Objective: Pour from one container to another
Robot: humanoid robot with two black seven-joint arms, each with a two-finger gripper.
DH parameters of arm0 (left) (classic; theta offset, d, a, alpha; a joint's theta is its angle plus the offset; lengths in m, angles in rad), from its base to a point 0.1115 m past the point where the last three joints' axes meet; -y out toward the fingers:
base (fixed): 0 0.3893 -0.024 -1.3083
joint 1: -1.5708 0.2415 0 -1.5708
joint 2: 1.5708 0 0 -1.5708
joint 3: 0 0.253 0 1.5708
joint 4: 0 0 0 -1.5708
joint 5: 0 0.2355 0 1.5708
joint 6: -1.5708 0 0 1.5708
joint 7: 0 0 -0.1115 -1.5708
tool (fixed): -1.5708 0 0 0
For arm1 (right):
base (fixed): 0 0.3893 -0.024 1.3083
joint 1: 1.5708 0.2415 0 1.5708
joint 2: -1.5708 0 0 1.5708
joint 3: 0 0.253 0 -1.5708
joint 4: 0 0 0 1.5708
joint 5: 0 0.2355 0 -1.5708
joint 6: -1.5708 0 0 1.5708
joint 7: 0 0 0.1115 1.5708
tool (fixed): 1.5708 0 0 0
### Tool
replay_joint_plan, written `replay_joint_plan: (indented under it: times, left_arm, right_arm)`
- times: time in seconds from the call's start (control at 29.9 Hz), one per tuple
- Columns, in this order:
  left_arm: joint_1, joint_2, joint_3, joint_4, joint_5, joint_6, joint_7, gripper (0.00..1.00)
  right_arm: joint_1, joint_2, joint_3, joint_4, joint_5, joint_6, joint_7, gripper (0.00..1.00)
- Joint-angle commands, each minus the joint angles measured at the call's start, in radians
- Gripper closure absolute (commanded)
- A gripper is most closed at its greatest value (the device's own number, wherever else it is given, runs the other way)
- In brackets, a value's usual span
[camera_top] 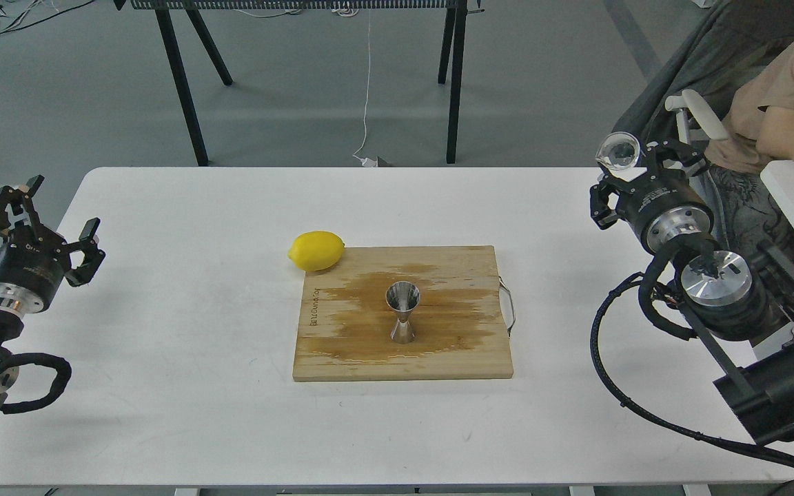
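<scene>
The right tool (635, 169) pinches the clear cup (617, 151) well away from the jigger (402, 313) on the wet board (402, 313); whether pouring remains cannot be told. The left tool (52, 227) hangs spread.

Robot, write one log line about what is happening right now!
right gripper: holds clear cup aloft | left gripper: open, empty | jigger: upright on wet board | pour: not under way

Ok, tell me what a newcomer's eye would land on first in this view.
Likely first the bright yellow lemon, resting at the far left corner of the wooden cutting board in the middle of the white table. Next the shiny steel jigger, standing upright in a dark wet stain mid-board. Then the small clear plastic cup, held high at the right by the right gripper, while the left gripper hangs open and empty.
</scene>
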Motion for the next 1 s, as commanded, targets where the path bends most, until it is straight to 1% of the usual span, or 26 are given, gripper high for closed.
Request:
replay_joint_plan:
  times: [0.0, 0.13, 0.2, 0.33, 0.4, 0.43, 0.6, 0.74, 0.97]
  left_arm:
    - [0.0, -0.004, 0.001, 0.0, 0.002, 0.0, 0.0, 0.02]
    - [0.001, -0.004, 0.001, 0.0, 0.002, 0.0, 0.0, 0.02]
    - [0.001, -0.004, 0.001, 0.0, 0.002, 0.0, 0.0, 0.02]
    - [0.001, -0.005, 0.001, 0.0, 0.002, 0.0, 0.0, 0.02]
    - [0.001, -0.005, 0.001, 0.0, 0.002, 0.0, 0.0, 0.02]
    - [0.001, -0.005, 0.001, 0.0, 0.002, 0.0, 0.0, 0.02]
    - [0.001, -0.007, 0.002, 0.0, 0.002, 0.0, 0.0, 0.02]
    - [0.001, -0.005, 0.002, 0.0, 0.002, 0.0, 0.0, 0.02]
    - [0.0, -0.005, 0.002, 0.0, 0.002, 0.0, 0.0, 0.02]
  right_arm:
    - [-0.053, 0.006, 0.083, -0.027, 0.092, 0.0, 0.0, 0.61]
    - [-0.076, 0.009, 0.129, -0.107, 0.196, 0.0, -0.003, 0.61]
    - [-0.077, 0.01, 0.132, -0.151, 0.236, 0.0, -0.014, 0.61]
    - [-0.076, 0.029, 0.133, -0.245, 0.283, 0.0, -0.057, 0.61]
    - [-0.07, 0.045, 0.133, -0.296, 0.284, 0.0, -0.1, 0.62]
    - [-0.068, 0.055, 0.133, -0.311, 0.284, 0.0, -0.11, 0.62]
    - [-0.065, 0.093, 0.133, -0.348, 0.284, 0.0, -0.123, 0.61]
    - [-0.064, 0.095, 0.13, -0.35, 0.283, 0.0, -0.155, 0.61]
    - [-0.027, 0.114, 0.12, -0.426, 0.283, 0.0, -0.163, 0.61]
